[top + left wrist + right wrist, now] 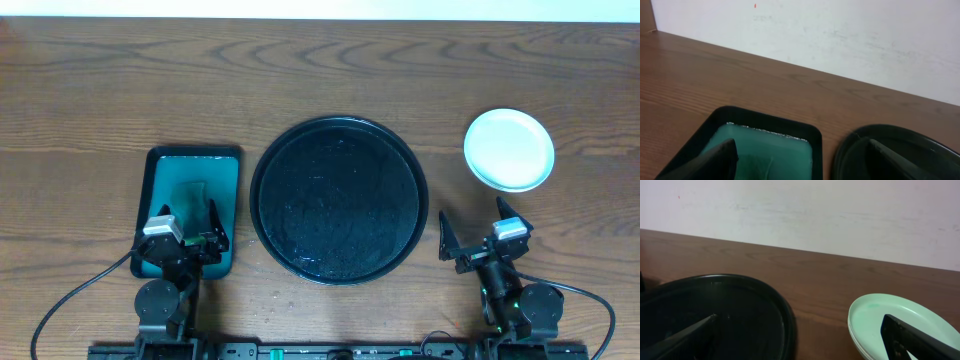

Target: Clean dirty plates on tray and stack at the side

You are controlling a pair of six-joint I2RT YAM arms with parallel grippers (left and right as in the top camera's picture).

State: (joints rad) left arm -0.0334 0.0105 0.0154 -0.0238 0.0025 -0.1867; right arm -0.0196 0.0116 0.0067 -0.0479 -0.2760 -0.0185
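Overhead: left pincer (190, 218) and right pincer (473, 222) wide open, plates (509, 150) beside tray (340, 200).

Soft, even light covers the brown wooden counter (320, 70), and shadows are faint. The large round black tray with a raised rim (339, 200) carries fine glinting speckles across its face. At 2 o'clock the stacked small pale round plates (509, 149) look nearly washed out. In the wrist views, the dark left pincer (801, 147) and right pincer (800, 317) are blurred at 6 o'clock.
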